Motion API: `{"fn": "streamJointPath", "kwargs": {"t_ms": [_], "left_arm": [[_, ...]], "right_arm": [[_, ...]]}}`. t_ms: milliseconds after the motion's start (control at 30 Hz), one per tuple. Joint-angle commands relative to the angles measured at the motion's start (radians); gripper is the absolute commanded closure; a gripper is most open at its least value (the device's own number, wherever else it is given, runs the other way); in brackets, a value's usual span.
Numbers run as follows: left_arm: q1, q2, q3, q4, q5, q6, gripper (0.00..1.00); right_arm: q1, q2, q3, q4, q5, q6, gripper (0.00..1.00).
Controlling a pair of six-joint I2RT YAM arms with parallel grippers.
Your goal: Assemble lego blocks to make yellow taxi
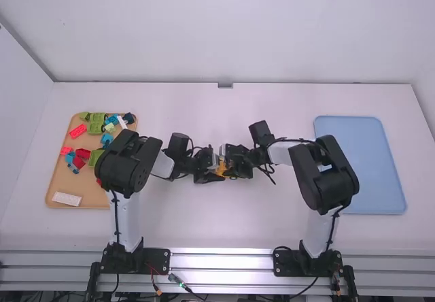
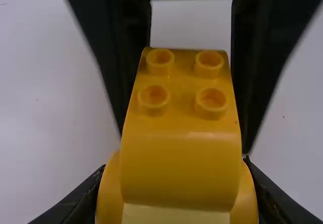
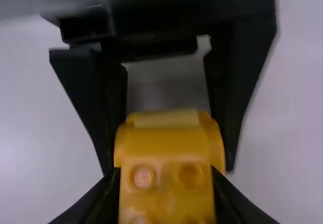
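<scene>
Bridging left pincer [image 1: 214, 169] and right pincer [image 1: 229, 165]: yellow blocks [image 2: 180, 168].

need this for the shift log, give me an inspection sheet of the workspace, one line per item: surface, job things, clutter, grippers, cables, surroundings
surface: white table, looks level
job things: yellow block piece with studs, between the grippers; loose blocks, including a white one and a red one, on the tan tray at left
clutter: blue tray at right
grippers: left gripper shut on the yellow block piece, right gripper opening to let go of it
cables: one along each arm, left and right; more by the bases
surroundings: white wall beyond, metal rail at the near edge
</scene>
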Motion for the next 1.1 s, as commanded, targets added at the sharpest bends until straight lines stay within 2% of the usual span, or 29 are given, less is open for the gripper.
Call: {"fn": "streamJointPath", "kwargs": {"t_ms": [0, 33, 100, 267, 367, 633, 667, 733, 767, 800, 833, 867, 967, 1067], "left_arm": [[-0.027, 0.016, -0.018, -0.02, -0.033, -0.012, 0.85], [-0.025, 0.016, -0.018, -0.02, -0.033, -0.013, 0.85], [-0.031, 0.016, -0.018, -0.02, -0.033, -0.012, 0.85], [-0.028, 0.016, -0.017, -0.021, -0.033, -0.013, 0.85], [-0.031, 0.016, -0.018, -0.02, -0.034, -0.013, 0.85], [-0.031, 0.016, -0.018, -0.021, -0.033, -0.013, 0.81], [-0.031, 0.016, -0.018, -0.02, -0.032, -0.013, 0.78], [-0.025, 0.016, -0.018, -0.019, -0.03, -0.012, 0.6], [-0.025, 0.016, -0.017, -0.02, -0.031, -0.013, 0.48], [-0.03, 0.016, -0.018, -0.019, -0.032, -0.014, 0.25], [-0.031, 0.016, -0.018, -0.019, -0.034, -0.021, 0.1], [-0.031, 0.016, -0.017, -0.019, -0.032, -0.025, 0.01], [-0.021, 0.013, -0.011, -0.018, -0.03, -0.066, 0.01], [-0.021, -0.011, -0.004, -0.044, -0.031, -0.091, 0.01]], "right_arm": [[0.009, 0.04, -0.015, -0.027, 0.101, 0.023, 0.57], [0.009, 0.037, -0.015, -0.03, 0.101, 0.023, 0.56], [0.008, 0.026, -0.015, -0.032, 0.101, 0.023, 0.45], [-0.012, -0.008, -0.016, -0.032, 0.054, 0.021, 0.36], [-0.047, -0.044, -0.016, -0.037, -0.015, 0.001, 0.22], [-0.13, -0.094, -0.016, -0.04, -0.134, -0.029, 0.09], [-0.141, -0.094, -0.018, -0.04, -0.156, -0.037, 0.04], [-0.162, -0.094, -0.034, -0.035, -0.204, -0.057, 0.01], [-0.171, -0.093, -0.045, -0.029, -0.23, -0.076, 0.01], [-0.181, -0.093, -0.062, -0.029, -0.264, -0.111, 0.01], [-0.187, -0.093, -0.072, -0.029, -0.283, -0.135, 0.01], [-0.193, -0.093, -0.088, -0.026, -0.306, -0.167, 0.01], [-0.201, -0.093, -0.141, 0.066, -0.321, -0.142, 0.01], [-0.188, -0.093, -0.204, 0.241, -0.3, -0.003, 0.01]]}}
